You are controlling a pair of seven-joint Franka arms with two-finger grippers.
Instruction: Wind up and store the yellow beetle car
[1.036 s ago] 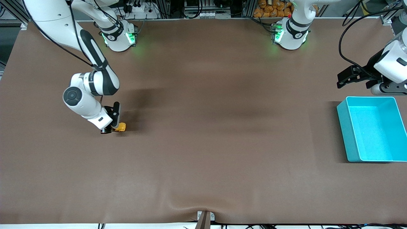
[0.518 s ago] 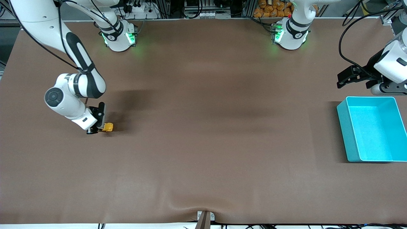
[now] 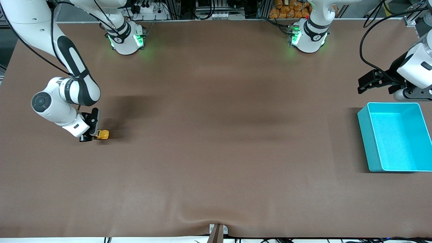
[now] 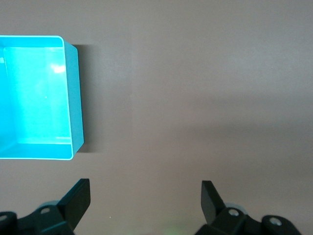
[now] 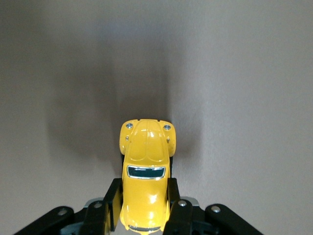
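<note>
In the front view the right end effector (image 3: 91,135) was largely masked by its own wrist housing, so only the nose of the yellow beetle car (image 3: 102,134) showed past it, low on the brown desk (image 3: 216,135) toward the right arm's end; whether the wheels touched the surface could not be told there. The right wrist view made the grip plain: the two dark fingers (image 5: 110,208) were clamped on either flank of the car (image 5: 145,178), whose tail was cut off by the picture edge. The left end effector (image 3: 374,81) hung over the desk at the left arm's end, just beside the teal bin (image 3: 366,135) and farther from the front camera than it, with much of that arm running out of the picture. In the left wrist view its fingers (image 4: 78,198) stood wide apart with nothing between them, and part of the bin (image 4: 73,98) ran off the picture's edge. Compared with a second earlier, the right arm had drawn the car along the desk toward its own end, away from the bin, at much the same nearness to the camera, while the left arm waited unmoved.
</note>
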